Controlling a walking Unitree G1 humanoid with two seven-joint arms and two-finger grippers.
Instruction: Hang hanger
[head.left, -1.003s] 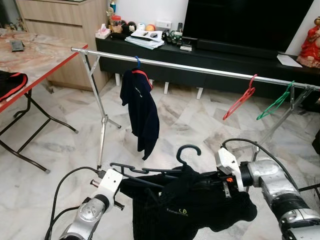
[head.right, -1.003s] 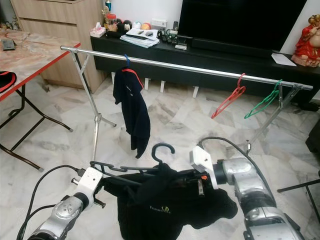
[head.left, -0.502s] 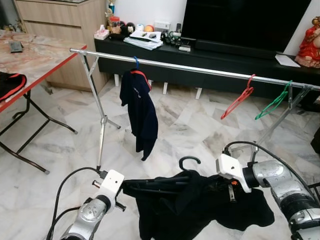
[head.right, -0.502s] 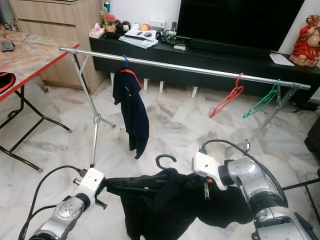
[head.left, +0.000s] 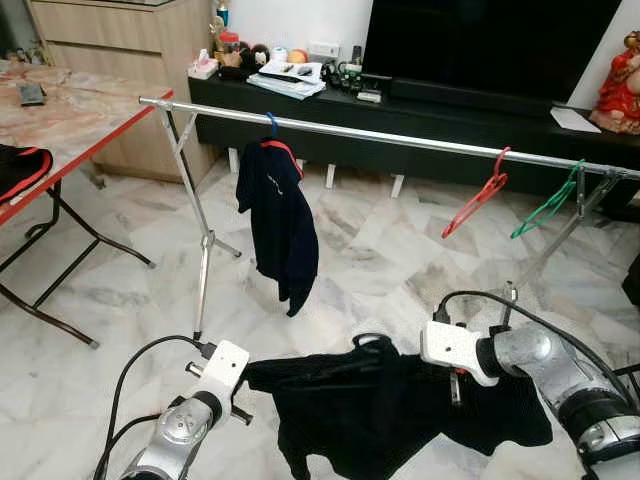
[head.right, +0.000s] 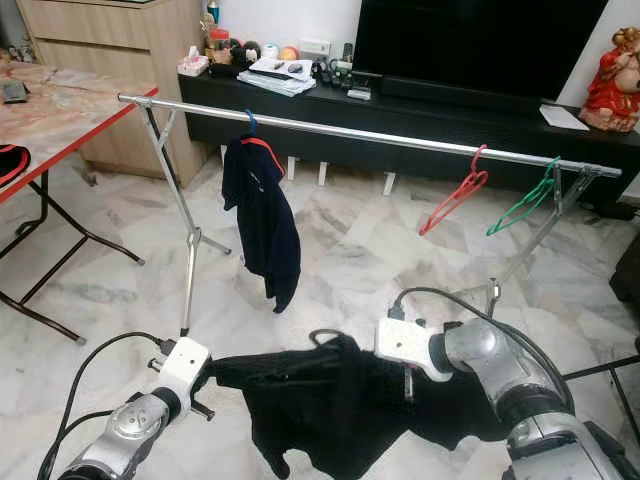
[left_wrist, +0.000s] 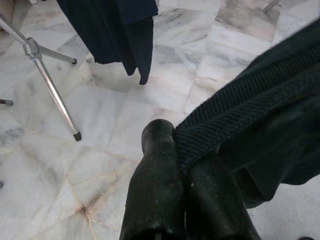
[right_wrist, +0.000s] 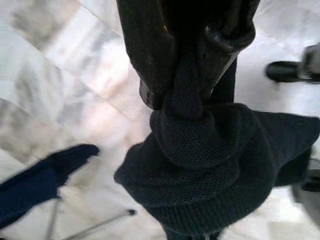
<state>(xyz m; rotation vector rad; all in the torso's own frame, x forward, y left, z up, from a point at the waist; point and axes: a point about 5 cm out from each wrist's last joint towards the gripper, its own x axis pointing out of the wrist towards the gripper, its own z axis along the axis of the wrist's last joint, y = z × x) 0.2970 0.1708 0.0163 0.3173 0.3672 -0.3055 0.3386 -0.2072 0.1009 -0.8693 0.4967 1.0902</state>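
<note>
A black knitted garment (head.left: 385, 412) on a black hanger is stretched low over the floor between my two grippers. The hanger's hook (head.left: 372, 340) pokes up from its collar. In the left wrist view my left gripper (left_wrist: 179, 150) is shut on the garment's edge. My right gripper (right_wrist: 187, 75) is shut on a bunched fold of the same garment, at its right side (head.left: 452, 385). Beyond stands a silver clothes rail (head.left: 400, 138) with a navy shirt (head.left: 281, 218) on a blue hanger, a bare red hanger (head.left: 478, 197) and a bare green hanger (head.left: 548, 205).
The rail's tripod legs (head.left: 203, 262) stand on the marble floor. A red-edged folding table (head.left: 70, 115) is at the left. A black TV console (head.left: 420, 115) with clutter runs behind the rail, with a wooden cabinet (head.left: 110, 40) beside it.
My right gripper has sunk lower and the garment has dropped with it, now spread flatter. The hanger's hook sits lower and shows less. The navy shirt swings slightly.
</note>
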